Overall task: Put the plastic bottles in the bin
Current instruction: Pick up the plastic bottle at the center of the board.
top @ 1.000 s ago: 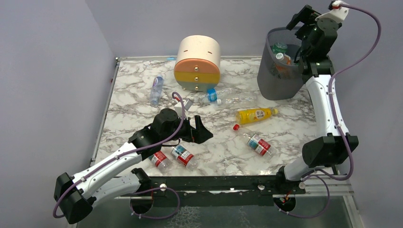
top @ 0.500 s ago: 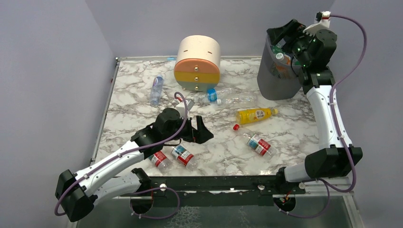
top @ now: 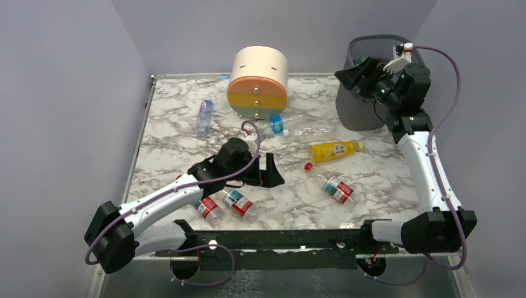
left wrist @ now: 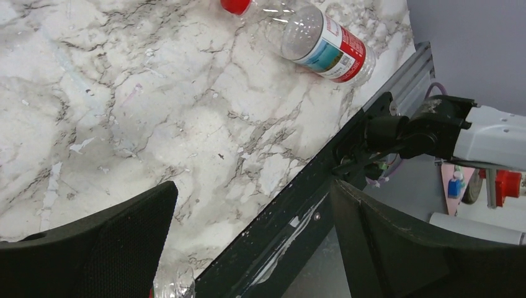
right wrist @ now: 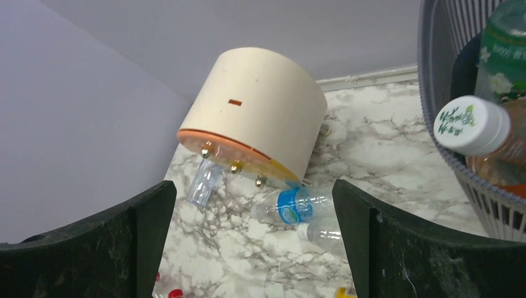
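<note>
1. Marble table (top: pixel 186 133): carries all items.
2. Bin (top: pixel 360 115): stands at the far right corner and holds a white-capped bottle (right wrist: pixel 472 125).
3. Right gripper (top: pixel 350 73): jaws wide apart, empty, at the bin rim.
4. Left gripper (top: pixel 273 176): jaws wide apart, empty, over mid-table.
5. Plastic bottles (top: pixel 335 186): several lie loose on the table, including a yellow bottle (top: pixel 335 149).

The top view looks down from high behind both arm bases, taking in the whole marble worktop (top: pixel 180 124) from afar. The left wrist camera sits close over the worktop's near edge, looking down past the left hand (left wrist: pixel 253 186) at the front rail (left wrist: pixel 291 211) and a red-labelled bottle (left wrist: pixel 325 43) the top view also shows. The right wrist camera is high beside the bin (right wrist: pixel 428 105), facing across the far worktop past the right hand (right wrist: pixel 253 186) to the round drawer unit (right wrist: pixel 260 118), both shared with the top view.
</note>
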You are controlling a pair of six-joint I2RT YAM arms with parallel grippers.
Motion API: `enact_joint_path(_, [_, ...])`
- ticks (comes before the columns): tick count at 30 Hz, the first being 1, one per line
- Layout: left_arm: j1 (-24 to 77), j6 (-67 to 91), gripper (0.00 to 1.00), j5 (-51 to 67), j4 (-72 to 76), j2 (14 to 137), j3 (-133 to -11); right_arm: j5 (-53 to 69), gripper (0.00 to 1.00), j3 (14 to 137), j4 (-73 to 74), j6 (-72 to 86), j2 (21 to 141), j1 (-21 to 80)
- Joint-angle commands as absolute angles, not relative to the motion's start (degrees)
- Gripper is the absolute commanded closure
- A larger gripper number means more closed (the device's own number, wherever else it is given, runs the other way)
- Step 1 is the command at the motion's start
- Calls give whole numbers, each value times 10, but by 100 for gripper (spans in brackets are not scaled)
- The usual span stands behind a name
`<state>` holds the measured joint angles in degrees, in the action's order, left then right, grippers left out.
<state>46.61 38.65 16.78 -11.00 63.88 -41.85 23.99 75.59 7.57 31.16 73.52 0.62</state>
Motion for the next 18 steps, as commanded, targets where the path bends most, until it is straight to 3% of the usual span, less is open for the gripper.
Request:
enact_joint_path(1, [464,432,1,112,-150,615,-444,301,0,713,67,325,715,10])
enact_joint_path(18, [458,705,1,-154,-518,661,-542,386,0,670,100,317,683,47])
